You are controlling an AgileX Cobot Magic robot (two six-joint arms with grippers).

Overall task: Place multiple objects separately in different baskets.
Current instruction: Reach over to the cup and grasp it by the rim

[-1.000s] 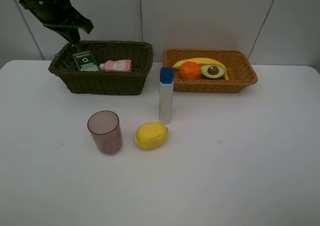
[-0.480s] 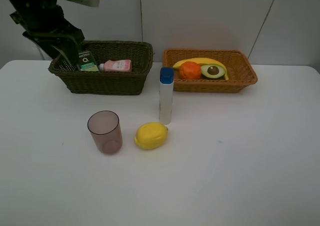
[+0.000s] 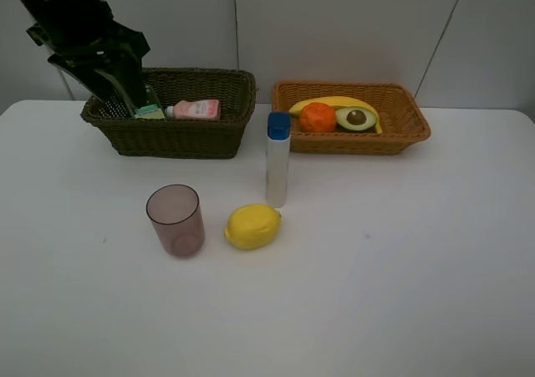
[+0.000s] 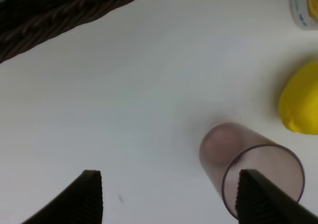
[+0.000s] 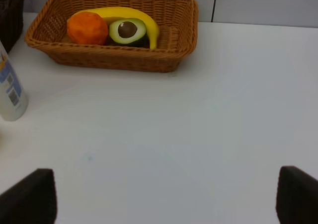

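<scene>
**Five items in the baskets, three on the table**

Two baskets stand side by side at the back of the white table [image 3: 393,277]. In the dark basket [image 3: 180,140] on the left we see the pink bottle [image 3: 194,109] lying on its side. Next to it is the green-and-white box [image 3: 152,111], mostly hidden behind the left arm. The tan basket [image 3: 359,143] on the right holds the banana [image 3: 334,103] along its back. The orange [image 3: 317,117] and the avocado [image 3: 357,117], cut face up, lie in front of the banana.

Three things are out on the table. The white bottle [image 3: 277,164] stands upright in front of the gap between the baskets. The lemon [image 3: 252,226] lies close by its base on the near side; we cannot tell whether they touch. The tumbler [image 3: 175,220] stands mouth up to the left of the lemon, apart from it.

The left gripper [image 4: 168,182] hangs over the left end of the dark basket. Its jaws are spread wide and hold nothing. Its wrist camera looks past the basket wall at the tumbler and lemon below.

The right gripper [image 5: 166,186] is outside the high view. Its own camera shows both jaws far apart and empty above bare table, with the tan basket ahead of it.
</scene>
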